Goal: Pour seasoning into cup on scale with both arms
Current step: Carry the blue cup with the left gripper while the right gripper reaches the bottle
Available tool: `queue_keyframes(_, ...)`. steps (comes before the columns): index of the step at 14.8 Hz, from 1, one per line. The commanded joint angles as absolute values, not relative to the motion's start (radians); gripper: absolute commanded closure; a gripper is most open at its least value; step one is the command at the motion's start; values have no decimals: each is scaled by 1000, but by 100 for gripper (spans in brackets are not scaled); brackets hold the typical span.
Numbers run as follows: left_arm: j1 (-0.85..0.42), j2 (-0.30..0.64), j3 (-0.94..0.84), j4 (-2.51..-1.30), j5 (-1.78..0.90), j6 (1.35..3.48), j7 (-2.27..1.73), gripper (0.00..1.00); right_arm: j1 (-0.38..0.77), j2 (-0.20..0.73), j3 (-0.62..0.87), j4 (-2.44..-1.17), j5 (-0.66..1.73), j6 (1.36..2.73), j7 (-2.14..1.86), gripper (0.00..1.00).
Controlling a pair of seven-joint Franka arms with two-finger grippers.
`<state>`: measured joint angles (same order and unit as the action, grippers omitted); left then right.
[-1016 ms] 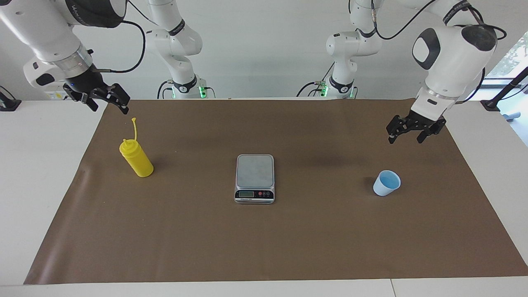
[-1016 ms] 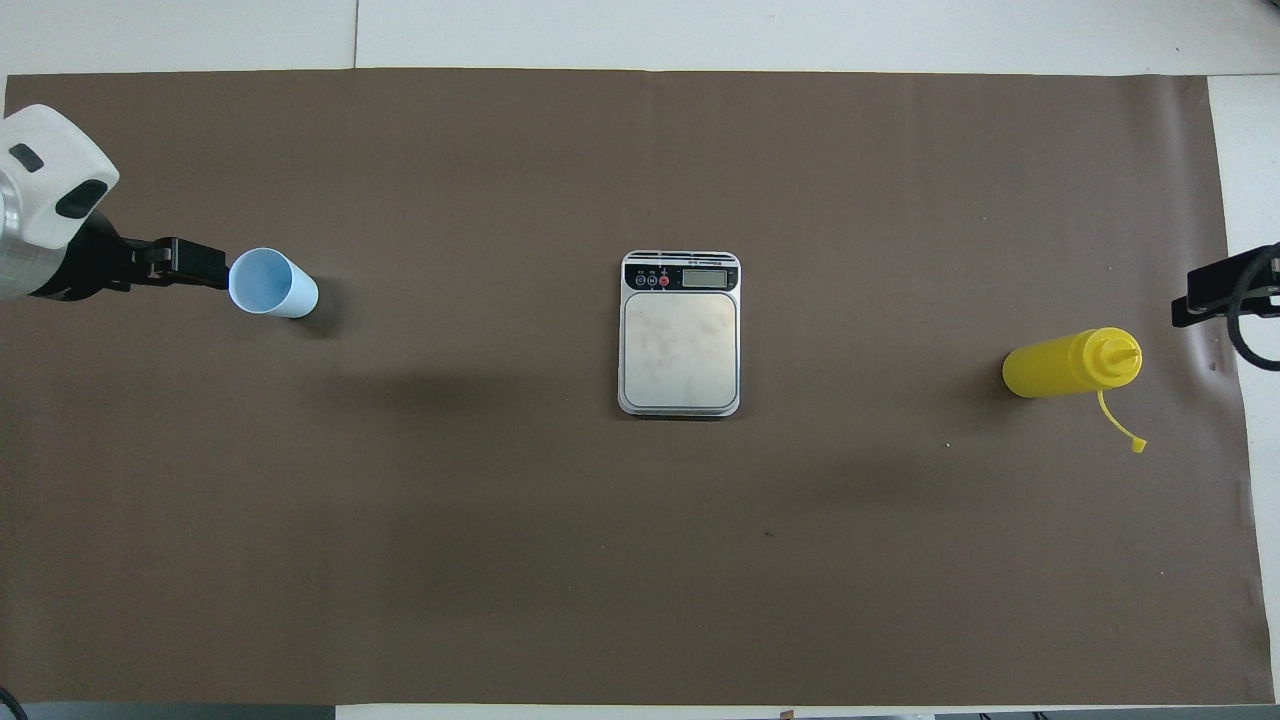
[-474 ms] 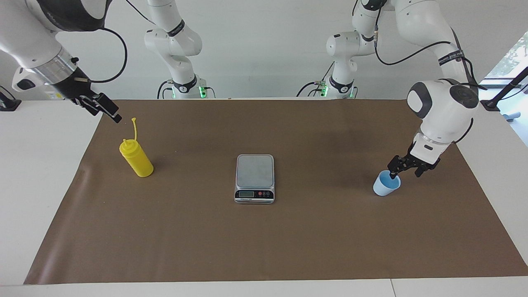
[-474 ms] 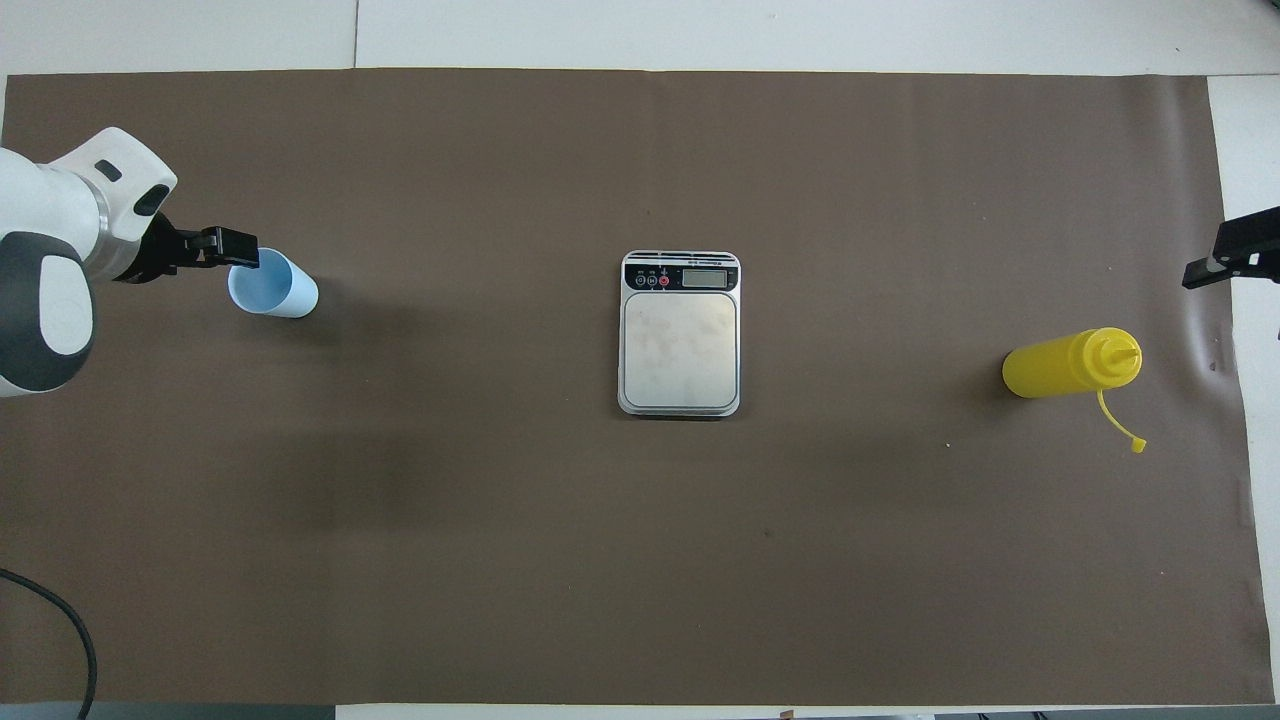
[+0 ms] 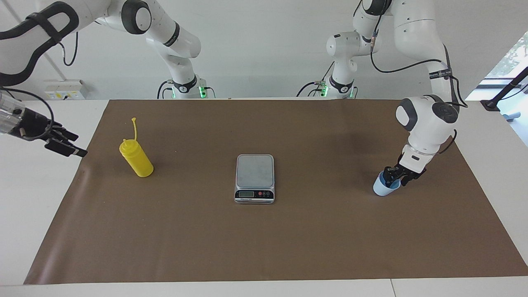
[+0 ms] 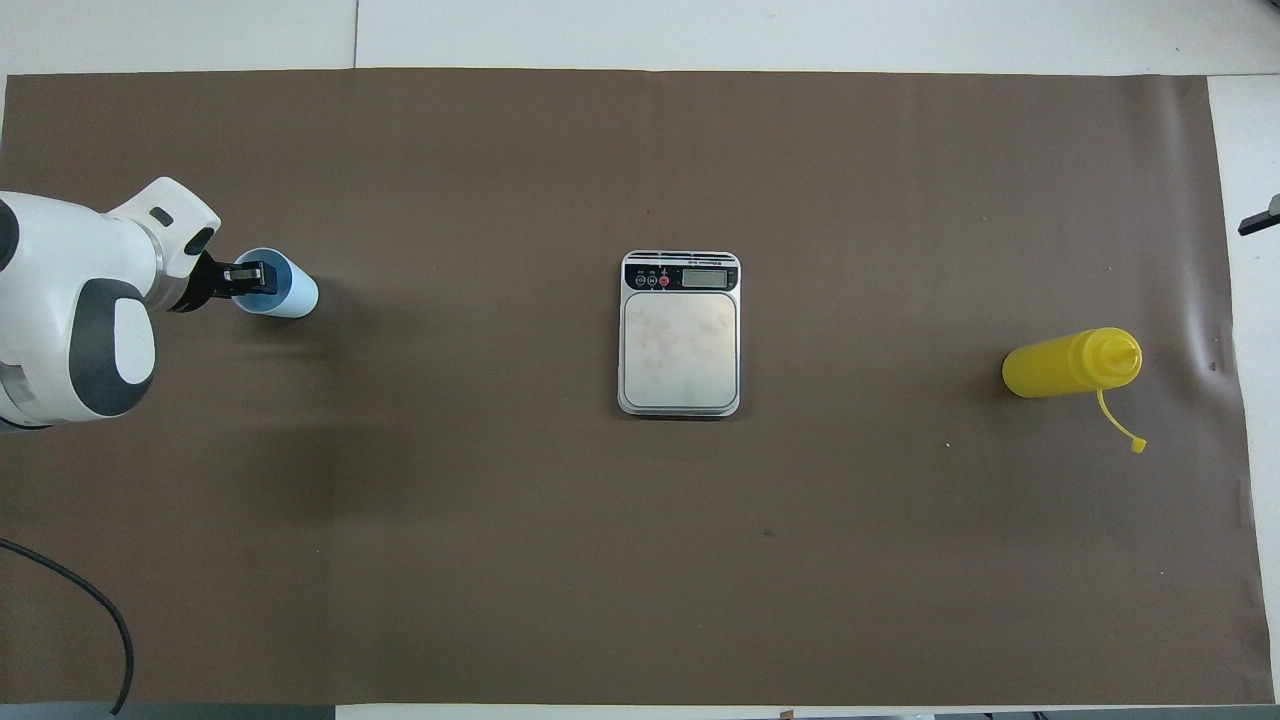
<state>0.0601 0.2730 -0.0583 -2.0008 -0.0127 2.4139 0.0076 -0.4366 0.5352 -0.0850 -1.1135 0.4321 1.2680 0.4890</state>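
Observation:
The yellow seasoning bottle [image 5: 137, 159] stands upright on the brown mat at the right arm's end, its cap strap sticking up; it also shows in the overhead view [image 6: 1065, 365]. The scale [image 5: 255, 177] sits bare at the mat's middle [image 6: 680, 335]. The light blue cup [image 5: 383, 187] stands on the mat at the left arm's end [image 6: 285, 290]. My left gripper [image 5: 395, 176] is down at the cup's rim [image 6: 245, 278], part of it inside the cup. My right gripper [image 5: 80, 145] is open and empty, high over the white table beside the mat, apart from the bottle.
The brown mat [image 5: 264, 239] covers most of the white table [image 5: 37, 206]. The two arm bases stand at the table's edge nearest the robots. Only a tip of the right gripper [image 6: 1260, 216] shows at the overhead view's edge.
My left gripper has come down from above the mat onto the cup's rim. My right gripper has swung down and off the mat's corner to beside the bottle. Cup, bottle and scale have not moved.

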Motion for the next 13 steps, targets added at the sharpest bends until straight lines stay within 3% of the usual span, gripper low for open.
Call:
queue_keyframes(1,66,252,-63,-2022,2,2415,-38,100,-540,592,-74,-1128,557,1229,630,0)
queue_keyframes(7,-20,154,-66,-1997,2,2280,-130,100,-571,549,-74,-1501,685,1405,722,0)
queue_keyframes(13,-293,166,-64,-1904,20,2263,-538,100,-580,463,-72,-1754,772,1508,752,0)
